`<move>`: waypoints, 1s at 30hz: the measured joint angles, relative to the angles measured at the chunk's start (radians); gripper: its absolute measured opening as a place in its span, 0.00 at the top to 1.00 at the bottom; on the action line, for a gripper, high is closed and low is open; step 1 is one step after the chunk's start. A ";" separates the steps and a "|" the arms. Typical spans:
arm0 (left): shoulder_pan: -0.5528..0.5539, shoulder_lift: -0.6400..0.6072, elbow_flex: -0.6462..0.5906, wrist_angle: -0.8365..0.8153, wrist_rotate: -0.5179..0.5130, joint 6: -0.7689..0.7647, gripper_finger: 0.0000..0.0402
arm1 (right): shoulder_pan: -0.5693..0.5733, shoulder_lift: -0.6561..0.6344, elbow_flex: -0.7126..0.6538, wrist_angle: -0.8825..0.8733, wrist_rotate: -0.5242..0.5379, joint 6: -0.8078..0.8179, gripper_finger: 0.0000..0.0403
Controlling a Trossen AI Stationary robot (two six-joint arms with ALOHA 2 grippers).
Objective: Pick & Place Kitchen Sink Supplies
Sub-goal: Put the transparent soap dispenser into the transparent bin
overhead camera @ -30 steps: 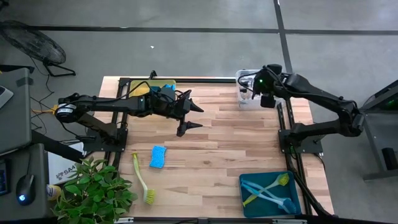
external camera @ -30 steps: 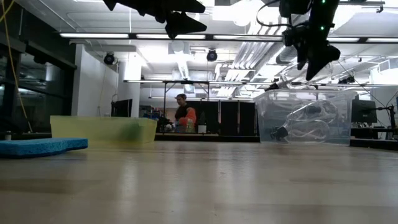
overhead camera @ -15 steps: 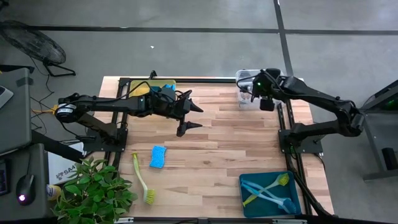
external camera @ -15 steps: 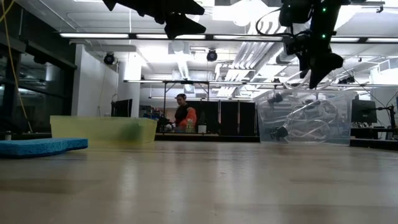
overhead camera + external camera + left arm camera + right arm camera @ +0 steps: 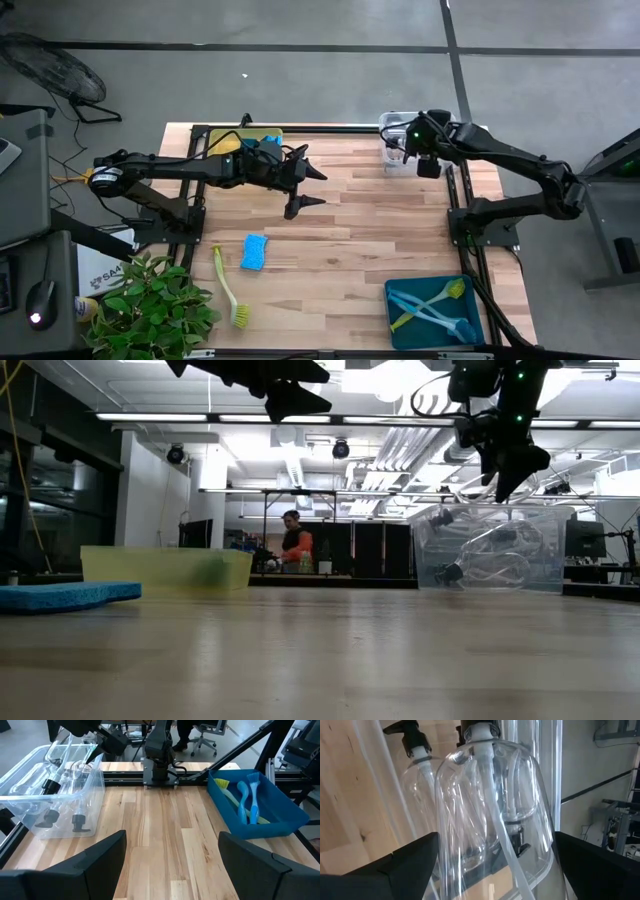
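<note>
— Over the clear bin at the surface's far corner: what is the right gripper (image 5: pixel 505 470) doing?

— Hovering, fingers spread, a clear bottle in them. Directly beneath it, inside the clear bin (image 5: pixel 390 166), lie other clear bottles (image 5: pixel 490 805) with black tops. The held one fills the space its wrist camera sees between the fingers, and it is still in the grip, not resting in the bin.

— What has changed in the last second?

— Little. The right gripper lowered slightly over the bin, then held. Nothing on the surface moved.

— And the left gripper (image 5: pixel 318 188)?

— Raised over bare wood near the middle of the surface, released and empty, exactly where it was a second ago. Behind its wrist sits the yellow bin (image 5: pixel 262 134). Out to one side, near the surface's front edge, a blue sponge (image 5: pixel 254 252) lies flat, with a yellow-green dish brush (image 5: pixel 227 288) just beside it.

— Anything farther out?

— A teal bin (image 5: pixel 397 318) at the front corner, well apart from both grippers, already holding brushes (image 5: pixel 245 795).

— What does it mean for the job?

— The bottles look nearly sorted. The sponge and the brush appear to be the only supplies still loose, both closer to the left gripper, so the next reach is probably its own.
</note>
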 joint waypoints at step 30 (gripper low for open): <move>0.000 0.000 0.000 0.000 0.001 -0.006 0.23 | 0.000 0.000 0.000 -0.010 0.040 -0.007 0.05</move>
